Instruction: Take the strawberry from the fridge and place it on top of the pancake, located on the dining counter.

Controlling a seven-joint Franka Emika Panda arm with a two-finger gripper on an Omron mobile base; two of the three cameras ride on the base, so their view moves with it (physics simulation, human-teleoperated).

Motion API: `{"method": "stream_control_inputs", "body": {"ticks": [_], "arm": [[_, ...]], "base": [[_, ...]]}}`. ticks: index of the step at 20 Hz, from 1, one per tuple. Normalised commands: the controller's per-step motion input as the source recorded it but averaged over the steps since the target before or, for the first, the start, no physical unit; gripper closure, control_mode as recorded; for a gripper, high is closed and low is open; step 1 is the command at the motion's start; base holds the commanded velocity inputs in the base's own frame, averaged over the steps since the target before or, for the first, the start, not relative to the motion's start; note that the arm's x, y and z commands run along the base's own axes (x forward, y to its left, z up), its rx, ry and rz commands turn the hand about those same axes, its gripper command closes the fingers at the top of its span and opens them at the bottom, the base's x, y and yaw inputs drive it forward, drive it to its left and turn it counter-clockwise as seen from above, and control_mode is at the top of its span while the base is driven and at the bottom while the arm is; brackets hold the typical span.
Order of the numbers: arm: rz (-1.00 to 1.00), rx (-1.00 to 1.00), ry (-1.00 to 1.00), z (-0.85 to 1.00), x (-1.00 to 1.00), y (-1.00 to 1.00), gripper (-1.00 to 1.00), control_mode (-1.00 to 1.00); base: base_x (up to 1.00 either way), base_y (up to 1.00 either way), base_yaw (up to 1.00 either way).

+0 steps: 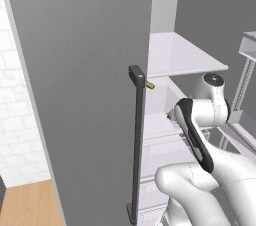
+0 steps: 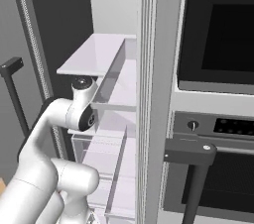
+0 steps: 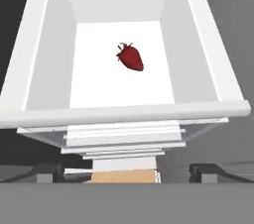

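Open fridge (image 1: pixel 75 95) with white shelves; black oven (image 2: pixel 218 25) to its right. The strawberry (image 3: pixel 131 57) lies alone on the white floor of a walled shelf compartment (image 3: pixel 44 69), touching no wall. Gripper (image 3: pixel 127 171) fingertips stand wide apart, holding nothing, outside the compartment's front rim. The open door and arm hide most of the shelf interior in the base views.

The white arm (image 1: pixel 200 120) bends forward at its elbow, its hand (image 3: pixel 127 171) held wide open with both fingertips (image 3: pixel 49 171) well apart

matt grey fridge (image 1: pixel 90 70), smooth white shelves (image 3: pixel 119 84), glossy red strawberry (image 3: pixel 131 58)
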Motion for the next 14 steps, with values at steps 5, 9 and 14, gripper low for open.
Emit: {"method": "stream_control_inputs", "body": {"ticks": [5,9,14], "arm": [[0.12,-0.08,-0.05,-0.41,0.65,0.0,-1.0,-1.0],[0.05,-0.02,0.03,-0.19,0.44,0.0,-1.0,-1.0],[0.01,0.0,0.03,-0.05,0.27,-0.02,-1.0,-1.0]], "base": [[0.0,0.0,0.0],[0.0,0.0,0.0],[0.0,0.0,0.0]]}}
